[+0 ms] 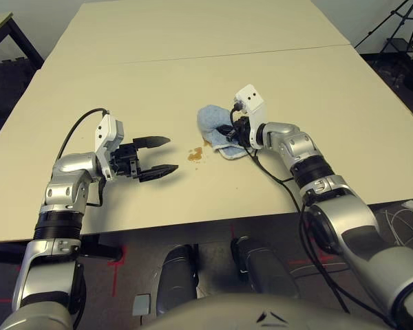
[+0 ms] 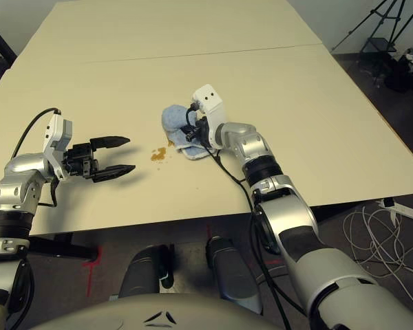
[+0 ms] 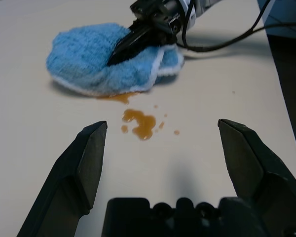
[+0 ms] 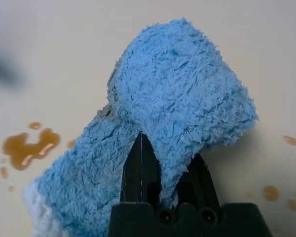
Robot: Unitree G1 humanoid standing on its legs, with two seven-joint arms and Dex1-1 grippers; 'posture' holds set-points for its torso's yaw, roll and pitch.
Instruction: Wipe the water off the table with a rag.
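The light blue rag (image 1: 215,130) lies bunched on the beige table (image 1: 193,69), near its middle. My right gripper (image 1: 231,132) is shut on the rag's near fold (image 4: 172,148), the cloth pinched between its black fingers. An amber water blotch (image 1: 195,154) sits just left of the rag, with tiny droplets around it (image 3: 140,123); the rag's edge touches a smaller smear (image 3: 119,97). More droplets lie on the rag's other side (image 4: 271,192). My left gripper (image 1: 158,155) hovers open to the left of the blotch, fingers pointing at it.
A thin seam (image 1: 227,55) crosses the table behind the rag. A dark-framed smaller table (image 1: 3,31) stands at the far left corner, a tripod (image 1: 399,27) at the far right. Cables (image 1: 406,223) lie on the floor at the right.
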